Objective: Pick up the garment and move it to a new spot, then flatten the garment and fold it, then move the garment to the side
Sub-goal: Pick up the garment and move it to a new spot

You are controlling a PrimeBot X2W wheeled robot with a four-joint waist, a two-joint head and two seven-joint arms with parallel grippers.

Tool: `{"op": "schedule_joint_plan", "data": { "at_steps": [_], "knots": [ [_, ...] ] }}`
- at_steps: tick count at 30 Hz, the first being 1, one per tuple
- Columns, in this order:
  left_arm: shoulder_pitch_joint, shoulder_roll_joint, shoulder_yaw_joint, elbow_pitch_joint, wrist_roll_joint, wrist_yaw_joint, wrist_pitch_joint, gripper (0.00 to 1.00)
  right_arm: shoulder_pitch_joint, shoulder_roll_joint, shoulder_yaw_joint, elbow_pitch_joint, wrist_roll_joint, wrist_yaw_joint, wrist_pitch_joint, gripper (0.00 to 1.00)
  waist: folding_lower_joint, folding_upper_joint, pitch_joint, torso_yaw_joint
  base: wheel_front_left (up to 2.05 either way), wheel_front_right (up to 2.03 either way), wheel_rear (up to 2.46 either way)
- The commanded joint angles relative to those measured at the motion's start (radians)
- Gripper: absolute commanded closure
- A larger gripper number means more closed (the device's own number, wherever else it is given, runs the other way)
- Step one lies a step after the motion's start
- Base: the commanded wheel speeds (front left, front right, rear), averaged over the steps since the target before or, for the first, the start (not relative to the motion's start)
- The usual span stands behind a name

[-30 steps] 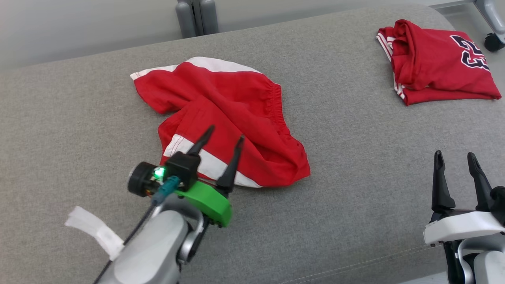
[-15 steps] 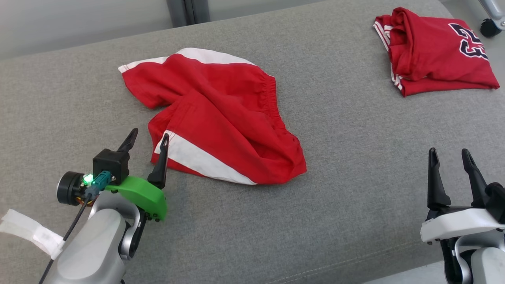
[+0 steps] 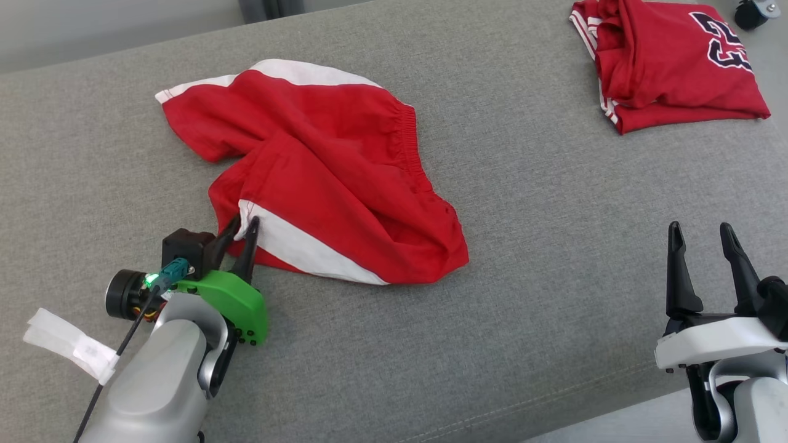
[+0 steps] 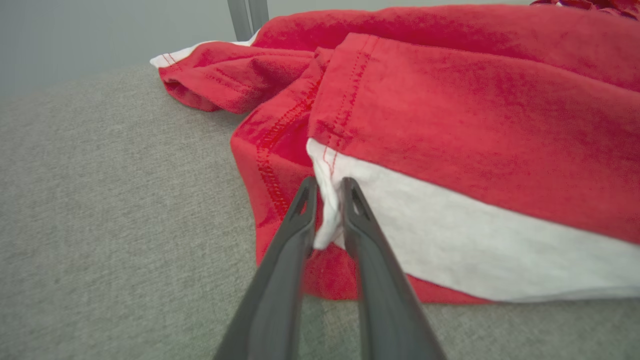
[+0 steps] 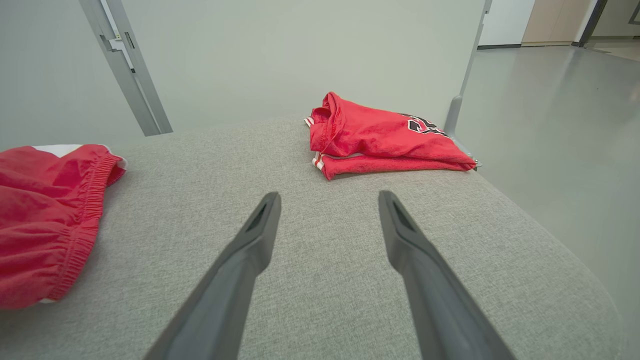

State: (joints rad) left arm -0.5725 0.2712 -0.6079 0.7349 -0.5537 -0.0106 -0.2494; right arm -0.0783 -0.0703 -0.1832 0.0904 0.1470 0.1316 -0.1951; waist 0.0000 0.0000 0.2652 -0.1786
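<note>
The left pincer (image 3: 244, 223) was closing on the white hem corner of the red shorts (image 3: 332, 166), while the right pincer (image 3: 702, 229) stood spread apart, well clear of them.

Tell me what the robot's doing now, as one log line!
left gripper: closing on shorts hem | right gripper: open, empty | shorts: crumpled on cushion

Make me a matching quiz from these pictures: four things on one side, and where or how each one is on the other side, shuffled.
Things
1. left gripper
2. right gripper
3. red shorts
4. numbered jersey

States
A. folded, at the far right of the cushion
B. open, holding nothing
C. crumpled, in the middle of the cushion
D. closing on a white-striped hem corner

Pairs: 1-D, 2-B, 3-C, 4-A
</note>
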Motion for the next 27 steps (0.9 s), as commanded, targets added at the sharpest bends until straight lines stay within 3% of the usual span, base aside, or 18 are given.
{"op": "schedule_joint_plan", "data": {
  "at_steps": [1,6,10,22,27],
  "knots": [
    [-0.011,0.001,0.000,0.016,0.002,-0.005,-0.007,1.00,-0.009,-0.001,-0.004,0.002,-0.001,-0.002,-0.005,0.00,0.0000,0.0000,-0.001,0.004,0.00,0.00,0.00],
    [-0.020,-0.017,0.018,0.029,0.002,-0.010,-0.015,1.00,-0.007,0.000,-0.010,0.006,-0.005,-0.002,-0.008,0.00,0.0000,0.0000,-0.018,0.023,0.00,0.00,0.00],
    [0.026,-0.024,0.047,-0.044,0.012,-0.003,-0.016,1.00,0.014,0.002,-0.014,0.013,-0.005,-0.002,-0.006,0.00,0.0000,0.0000,-0.047,0.054,0.00,0.00,0.00],
    [0.321,0.023,0.093,-0.316,0.007,0.080,-0.016,1.00,0.040,0.006,-0.005,0.025,0.007,-0.002,-0.002,0.00,0.0000,0.0000,-0.101,0.151,0.00,0.00,0.00],
    [0.390,0.022,0.096,-0.376,-0.012,0.094,-0.014,1.00,0.043,0.003,-0.008,0.030,0.009,-0.002,0.000,0.00,0.0000,0.0000,-0.100,0.177,0.00,0.00,0.00]
  ]
}}
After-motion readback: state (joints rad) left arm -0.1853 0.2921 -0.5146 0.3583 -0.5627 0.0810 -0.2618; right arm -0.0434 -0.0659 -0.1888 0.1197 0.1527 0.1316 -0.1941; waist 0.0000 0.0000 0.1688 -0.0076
